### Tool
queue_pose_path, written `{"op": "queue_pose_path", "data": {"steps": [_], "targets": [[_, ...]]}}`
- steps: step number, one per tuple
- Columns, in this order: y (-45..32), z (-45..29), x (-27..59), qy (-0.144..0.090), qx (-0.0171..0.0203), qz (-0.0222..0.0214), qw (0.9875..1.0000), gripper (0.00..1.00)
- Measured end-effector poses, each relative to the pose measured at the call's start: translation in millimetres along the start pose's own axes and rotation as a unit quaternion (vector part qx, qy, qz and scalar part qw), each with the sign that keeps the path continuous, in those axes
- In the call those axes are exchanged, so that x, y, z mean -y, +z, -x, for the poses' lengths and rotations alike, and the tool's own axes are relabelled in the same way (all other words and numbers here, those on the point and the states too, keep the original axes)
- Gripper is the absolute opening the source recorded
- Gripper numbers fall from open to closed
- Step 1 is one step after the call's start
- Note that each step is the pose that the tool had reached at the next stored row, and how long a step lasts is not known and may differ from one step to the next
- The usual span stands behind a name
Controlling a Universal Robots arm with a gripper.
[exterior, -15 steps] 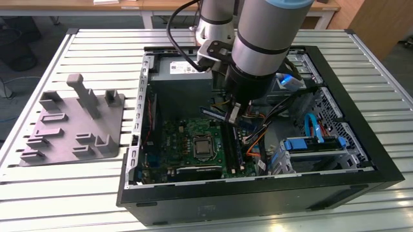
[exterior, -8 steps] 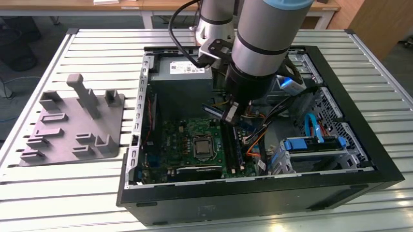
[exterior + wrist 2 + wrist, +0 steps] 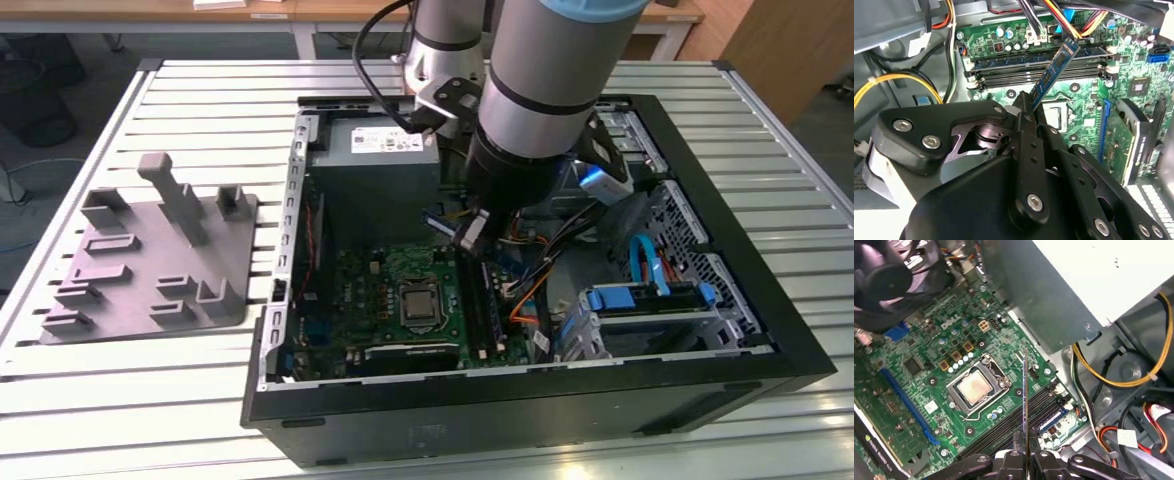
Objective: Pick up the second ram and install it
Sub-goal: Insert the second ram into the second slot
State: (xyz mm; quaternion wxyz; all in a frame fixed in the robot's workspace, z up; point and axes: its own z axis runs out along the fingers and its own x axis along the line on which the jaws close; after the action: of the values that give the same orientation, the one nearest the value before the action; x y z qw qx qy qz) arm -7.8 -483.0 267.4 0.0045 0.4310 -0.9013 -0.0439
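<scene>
My gripper (image 3: 1030, 106) is shut on the second ram (image 3: 1055, 70), a thin dark blue strip that sticks out from between the fingertips. In the first wrist view the ram (image 3: 1025, 395) shows edge-on above the gripper (image 3: 1025, 454). It hangs tilted over the motherboard (image 3: 1079, 100), just above the long black memory slots (image 3: 1044, 74) and apart from them. One slot holds another seated strip (image 3: 1019, 60). In the exterior view the gripper (image 3: 475, 236) reaches down into the open computer case (image 3: 747, 330), over the motherboard (image 3: 380, 300).
A grey holder block (image 3: 147, 260) lies on the slatted table (image 3: 200, 90) at the exterior view's left. Inside the case are the power supply (image 3: 380, 150), loose cables (image 3: 899, 82), the processor socket (image 3: 974, 390), a fan (image 3: 884, 280) and a drive cage (image 3: 654, 305).
</scene>
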Motion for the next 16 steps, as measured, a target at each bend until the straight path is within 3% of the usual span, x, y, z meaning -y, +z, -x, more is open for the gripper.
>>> {"op": "queue_pose_path", "data": {"steps": [8, 16], "targets": [[0.4, 0.0, 0.0, 0.049, 0.0041, -0.0015, 0.9988, 0.14], [0.7, 0.0, 0.1, 0.098, 0.0082, -0.0029, 0.9951, 0.14]]}}
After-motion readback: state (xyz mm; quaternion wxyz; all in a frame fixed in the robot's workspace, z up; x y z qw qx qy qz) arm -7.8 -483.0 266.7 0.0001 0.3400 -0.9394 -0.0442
